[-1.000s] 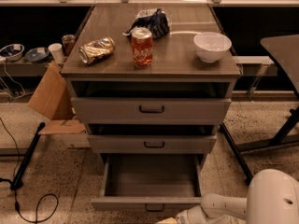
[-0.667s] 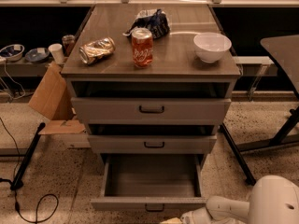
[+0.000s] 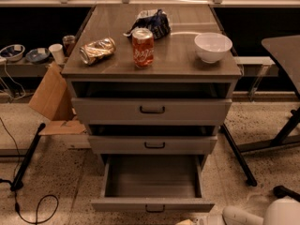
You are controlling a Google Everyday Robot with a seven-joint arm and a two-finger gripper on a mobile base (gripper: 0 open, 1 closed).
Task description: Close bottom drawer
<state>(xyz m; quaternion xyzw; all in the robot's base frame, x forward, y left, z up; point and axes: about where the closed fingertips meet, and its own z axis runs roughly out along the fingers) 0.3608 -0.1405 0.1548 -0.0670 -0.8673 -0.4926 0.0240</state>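
The bottom drawer (image 3: 152, 204) of the grey cabinet is pulled far out, showing its plain grey box interior (image 3: 152, 177). Its narrow front panel has a small dark bar handle (image 3: 154, 209) at the centre. My gripper (image 3: 185, 222) is at the very bottom edge of the view, just below and right of the drawer's front panel. Its fingers are out of view. My white arm (image 3: 241, 216) runs in from the bottom right corner.
The mid-sized drawer (image 3: 153, 145) and the top drawer (image 3: 151, 110) each stand slightly out. On the cabinet top are a red can (image 3: 143, 48), a crushed can (image 3: 97, 50), a dark bag (image 3: 152, 22) and a white bowl (image 3: 213, 47). Cardboard (image 3: 50, 95) lies to the left, a table leg (image 3: 238, 154) to the right.
My arm and gripper have drawn lower and to the right, so less of them shows. The bottom drawer stays pulled out as before.
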